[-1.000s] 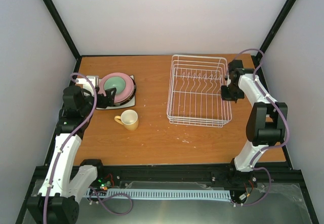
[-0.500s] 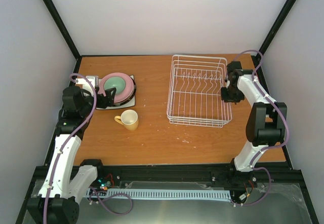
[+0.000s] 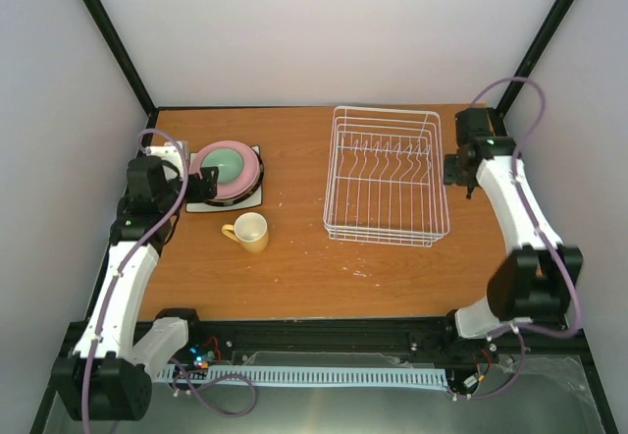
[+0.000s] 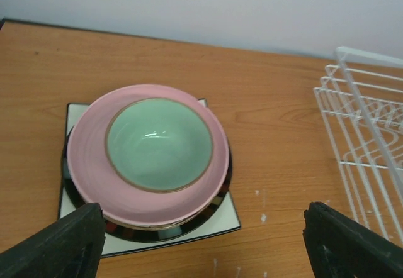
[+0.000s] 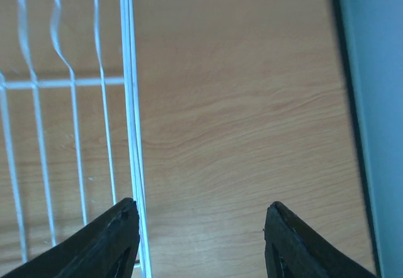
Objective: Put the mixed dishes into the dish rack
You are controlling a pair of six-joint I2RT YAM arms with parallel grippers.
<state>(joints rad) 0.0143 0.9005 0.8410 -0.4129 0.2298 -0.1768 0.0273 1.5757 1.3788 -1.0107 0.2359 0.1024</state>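
The left gripper (image 4: pixel 204 246) is hovering, jaws wide apart and empty, just short of the bowl (image 4: pixel 157 143) sitting in the plate stack (image 4: pixel 88 165) on the desk (image 4: pixel 283 133). The right gripper (image 5: pixel 201 240) is hanging, jaws spread, empty, beside the rack (image 5: pixel 130 102).

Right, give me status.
Left gripper open, empty. Right gripper open beside white wire dish rack, rack empty. Mint-green bowl sits on pink round plate. Nothing blocking.
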